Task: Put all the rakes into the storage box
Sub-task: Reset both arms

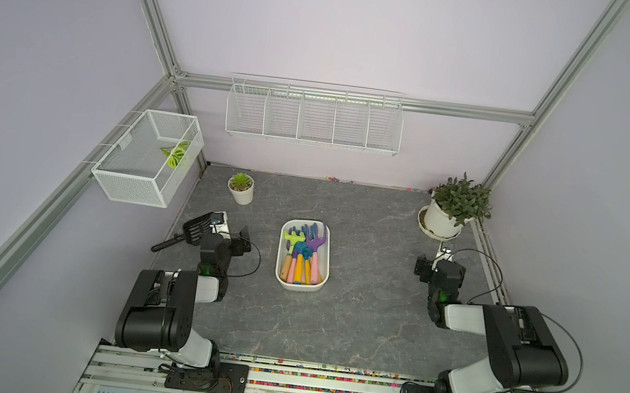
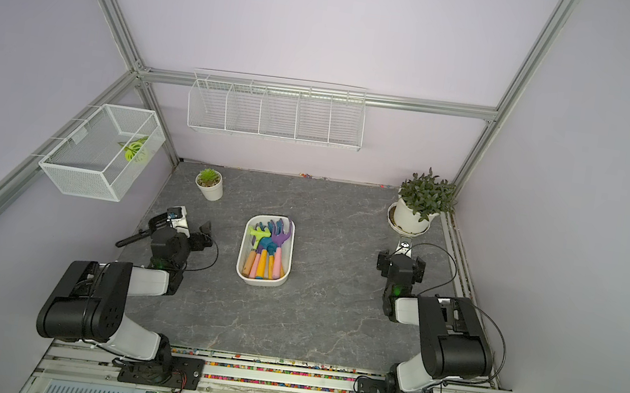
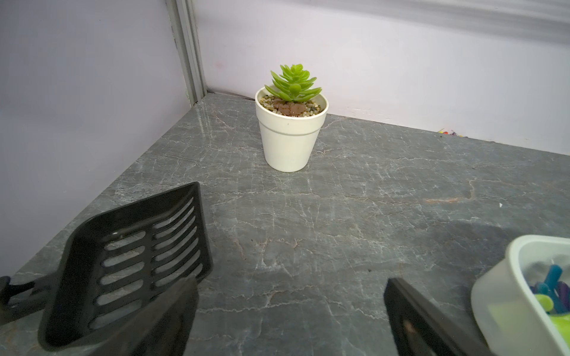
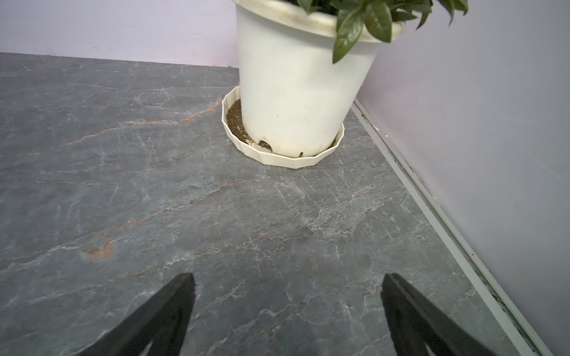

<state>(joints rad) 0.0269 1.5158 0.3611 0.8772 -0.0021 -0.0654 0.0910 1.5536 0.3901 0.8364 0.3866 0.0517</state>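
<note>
The storage box (image 1: 300, 285) (image 2: 261, 280), a shallow white tub, sits mid-table in both top views. Several toy rakes lie inside it, heads toward the back wall: a purple rake (image 1: 318, 238) (image 2: 283, 234), a green rake (image 1: 293, 239) and a blue rake (image 1: 302, 248). A corner of the box (image 3: 493, 296) shows in the left wrist view. My left gripper (image 1: 224, 232) (image 3: 290, 283) is open to the left of the box, holding nothing. My right gripper (image 1: 441, 261) (image 4: 288, 280) is open at the right side, over bare table.
A black slotted scoop (image 1: 196, 228) (image 3: 132, 265) lies on the table beside my left gripper. A small succulent pot (image 1: 241, 191) (image 3: 290, 138) stands back left; a large potted plant (image 1: 447, 217) (image 4: 296, 92) back right. A wire basket (image 1: 143, 166) and a wire rack (image 1: 313, 121) hang on the walls.
</note>
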